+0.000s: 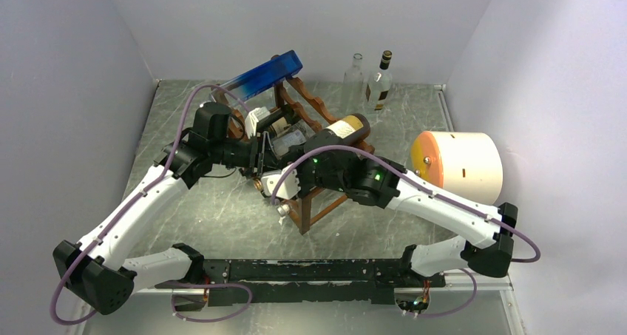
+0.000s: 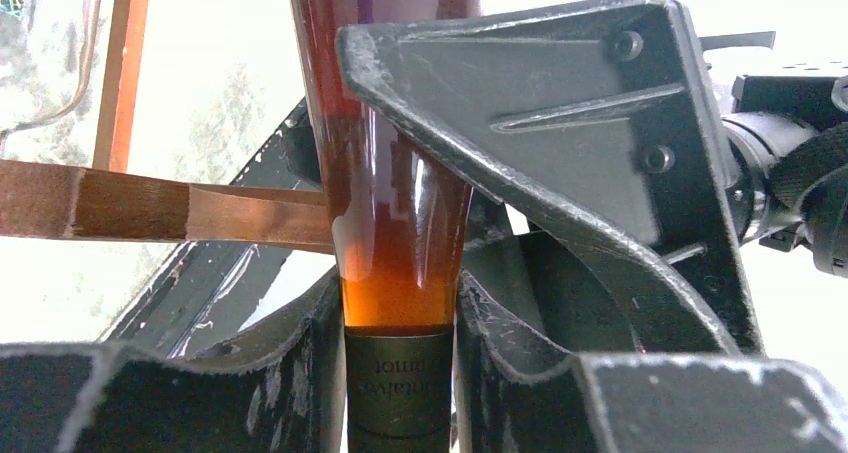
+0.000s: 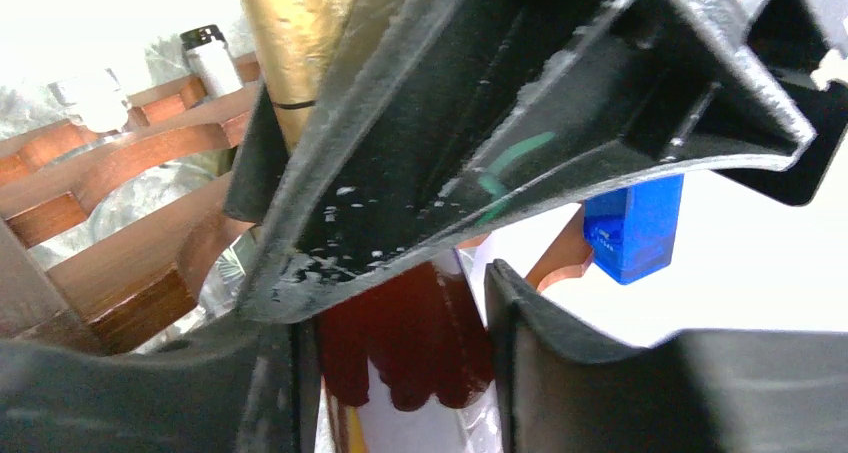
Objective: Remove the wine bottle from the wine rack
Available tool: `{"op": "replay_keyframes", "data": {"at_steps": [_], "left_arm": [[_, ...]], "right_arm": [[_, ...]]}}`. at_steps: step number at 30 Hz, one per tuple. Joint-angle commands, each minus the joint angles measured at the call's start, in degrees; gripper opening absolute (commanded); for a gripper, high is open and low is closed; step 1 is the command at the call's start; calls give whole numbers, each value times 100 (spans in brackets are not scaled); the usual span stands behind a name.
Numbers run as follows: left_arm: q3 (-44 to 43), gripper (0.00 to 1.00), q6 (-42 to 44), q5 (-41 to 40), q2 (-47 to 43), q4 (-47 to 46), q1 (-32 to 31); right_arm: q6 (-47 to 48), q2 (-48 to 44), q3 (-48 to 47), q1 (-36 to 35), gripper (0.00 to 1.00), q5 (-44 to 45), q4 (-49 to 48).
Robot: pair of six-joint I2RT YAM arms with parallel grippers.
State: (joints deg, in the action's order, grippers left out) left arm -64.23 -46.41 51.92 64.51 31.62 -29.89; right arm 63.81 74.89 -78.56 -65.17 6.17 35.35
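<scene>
The reddish-brown wine rack stands mid-table; its rails also show in the left wrist view and the right wrist view. My left gripper is shut on the neck of an amber wine bottle, at its dark foil capsule. That bottle's gold neck also shows in the right wrist view. My right gripper sits right beside the left one. Its jaws press on the same bottle. That bottle is over the rack's upper tier.
A blue bottle lies across the rack's top and shows in the right wrist view. A clear bottle and a dark-capped bottle stand at the back wall. A white cylinder with an orange end lies at the right.
</scene>
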Motion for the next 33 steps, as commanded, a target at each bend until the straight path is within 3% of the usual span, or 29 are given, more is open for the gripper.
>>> {"op": "replay_keyframes", "data": {"at_steps": [1,2,4,5,6,7,13,20,23,28,33], "left_arm": [[-420,39,51,-110,-121,-593,54],[-420,48,84,-171,-143,-576,53],[-432,81,156,-281,-179,-512,53],[-443,93,199,-343,-189,-449,53],[-479,96,245,-412,-200,-367,54],[-511,98,285,-486,-208,-293,54],[-836,100,491,-1410,-419,338,54],[-1429,99,636,-4242,-882,1642,65],[-1437,99,638,-4925,-1244,1835,65],[-1371,98,678,-5289,-1554,2010,64],[-1130,97,546,-5059,-1733,1840,67]], "right_arm": [[108,-141,201,-3,27,89,-487],[120,-167,219,5,22,84,-529],[137,-207,300,-4,16,134,-654],[159,-233,339,-3,11,173,-758],[188,-264,356,3,4,204,-839],[194,-294,359,10,0,229,-919],[185,-589,595,69,0,307,-1680],[-63,-789,879,199,0,312,-2628],[-307,-850,1016,281,0,477,-3394],[-621,-708,771,589,0,589,-3939],[-947,-577,642,925,0,614,-4359]]}}
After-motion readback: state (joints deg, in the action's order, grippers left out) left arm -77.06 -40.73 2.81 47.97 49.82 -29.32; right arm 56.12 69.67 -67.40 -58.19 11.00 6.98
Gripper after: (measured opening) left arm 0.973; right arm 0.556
